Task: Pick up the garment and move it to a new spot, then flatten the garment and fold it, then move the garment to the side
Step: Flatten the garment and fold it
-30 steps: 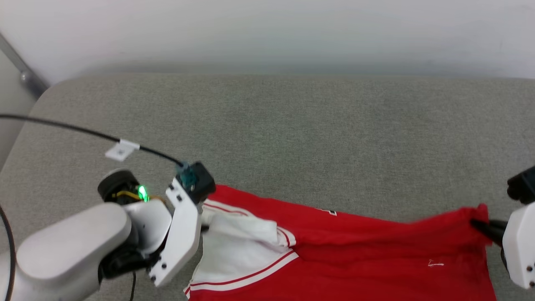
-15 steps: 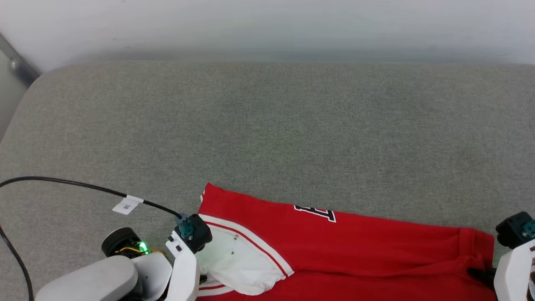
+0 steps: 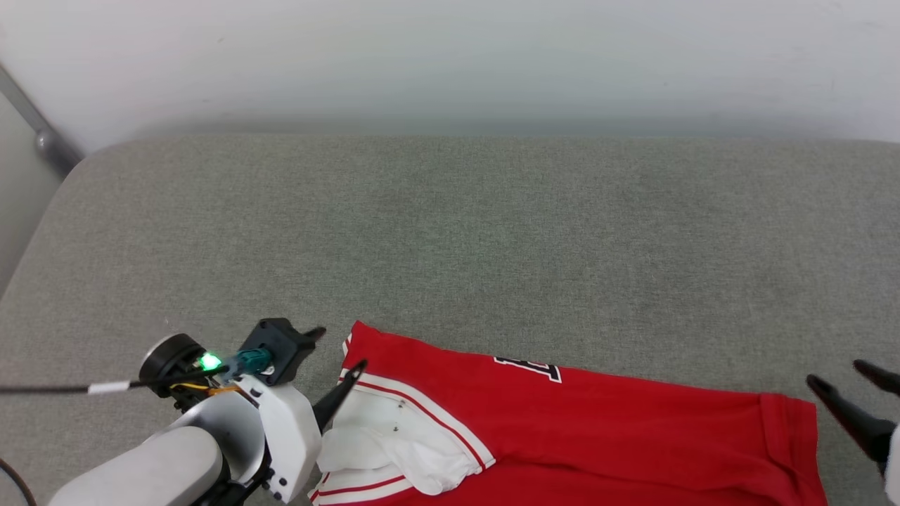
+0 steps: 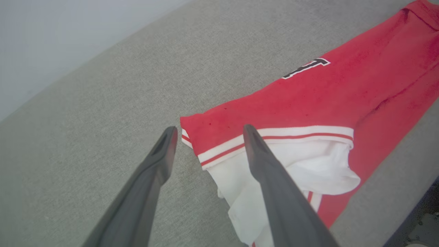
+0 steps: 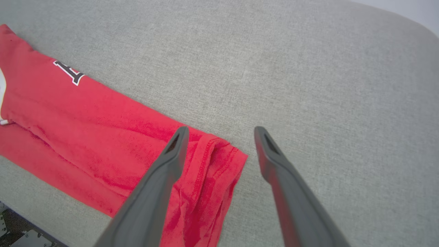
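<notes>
The garment [image 3: 619, 436] lies as a long folded strip along the near edge of the grey surface [image 3: 450, 246], with part of a black letter showing. The left end effector [image 3: 341, 348] gapes wide at its white-sleeve end. The right end effector [image 3: 837, 372] gapes wide at the hem end. Both are empty.

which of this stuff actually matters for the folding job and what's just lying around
For the job:
- red jersey-style T-shirt with white sleeves, lying partly folded
- left hand and right hand, both open at its ends

Just there:
- grey fabric cushion under it
- black cable with white tag
- grey metal bar, far left
</notes>
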Robot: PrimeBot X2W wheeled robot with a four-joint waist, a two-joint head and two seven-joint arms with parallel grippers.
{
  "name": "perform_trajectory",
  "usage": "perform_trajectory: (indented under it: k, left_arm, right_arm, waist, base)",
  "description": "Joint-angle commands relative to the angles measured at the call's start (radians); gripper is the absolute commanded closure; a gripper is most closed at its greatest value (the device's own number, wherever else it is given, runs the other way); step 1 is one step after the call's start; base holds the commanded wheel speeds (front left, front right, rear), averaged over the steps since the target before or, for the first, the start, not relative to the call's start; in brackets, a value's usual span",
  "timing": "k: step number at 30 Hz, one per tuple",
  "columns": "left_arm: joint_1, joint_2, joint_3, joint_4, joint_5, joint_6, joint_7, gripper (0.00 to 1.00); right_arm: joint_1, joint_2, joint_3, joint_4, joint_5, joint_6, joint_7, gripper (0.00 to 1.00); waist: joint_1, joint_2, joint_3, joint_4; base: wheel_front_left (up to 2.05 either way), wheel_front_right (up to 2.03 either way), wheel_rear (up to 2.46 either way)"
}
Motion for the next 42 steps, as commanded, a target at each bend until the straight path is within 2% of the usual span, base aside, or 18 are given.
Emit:
perform_trajectory:
  k: [1,7,11,14,17,23,28,35,41,42]
  left_arm:
    - [0.024,-0.009,0.022,-0.002,0.026,0.045,-0.067,0.0]
    - [0.08,-0.052,0.087,0.029,0.087,0.207,-0.278,0.0]
    - [0.111,-0.098,0.13,0.055,0.106,0.302,-0.345,0.0]
    - [0.133,-0.123,0.17,0.068,0.136,0.358,-0.368,0.0]
    - [0.16,-0.153,0.224,0.063,0.166,0.39,-0.375,0.0]
    - [0.235,-0.213,0.345,0.027,0.249,0.402,-0.376,0.0]
    - [0.323,-0.286,0.464,0.013,0.332,0.389,-0.375,0.0]
    - [0.436,-0.392,0.613,0.009,0.44,0.346,-0.375,0.0]
    - [0.514,-0.485,0.726,0.01,0.54,0.292,-0.375,0.0]
    - [0.525,-0.499,0.74,0.009,0.557,0.285,-0.375,0.0]
  right_arm:
    - [0.037,0.019,-0.056,-0.012,-0.012,-0.001,-0.017,0.0]
    - [0.138,0.103,-0.224,-0.004,-0.014,-0.001,-0.012,0.0]
    - [0.189,0.162,-0.285,0.036,-0.011,-0.001,0.017,0.0]
    - [0.204,0.212,-0.304,0.062,0.003,-0.001,0.028,0.0]
    - [0.212,0.25,-0.299,0.08,0.021,-0.001,0.044,0.0]
    - [0.211,0.296,-0.263,0.107,0.057,-0.001,0.08,0.0]
    - [0.209,0.328,-0.194,0.144,0.091,-0.001,0.123,0.0]
    - [0.173,0.339,-0.105,0.149,0.127,0.005,0.145,0.0]
    - [0.132,0.311,-0.053,0.153,0.143,0.005,0.167,0.0]
    - [0.127,0.303,-0.049,0.15,0.146,0.005,0.166,0.59]
  waist:
    - [0.0001,0.0,-0.005,0.002]
    - [0.0001,0.0,0.009,0.013]
    - [0.0001,0.0,0.029,0.024]
    - [0.0001,0.0,0.043,0.031]
    - [0.0001,0.0,0.055,0.039]
    - [0.0001,0.0,0.073,0.051]
    - [0.0001,0.0,0.083,0.06]
    - [0.0001,0.0,0.086,0.064]
    - [0.0001,0.0,0.081,0.068]
    - [0.0001,0.0,0.079,0.069]
  base:
    - [0.0,0.0,0.0]
    - [0.0,0.0,0.0]
    - [0.0,0.0,0.0]
    - [0.0,0.0,0.0]
    - [0.0,0.0,0.0]
    - [0.0,0.0,0.0]
    - [0.0,0.0,0.0]
    - [0.0,0.0,0.0]
    - [0.0,0.0,0.0]
    - [0.0,0.0,0.0]
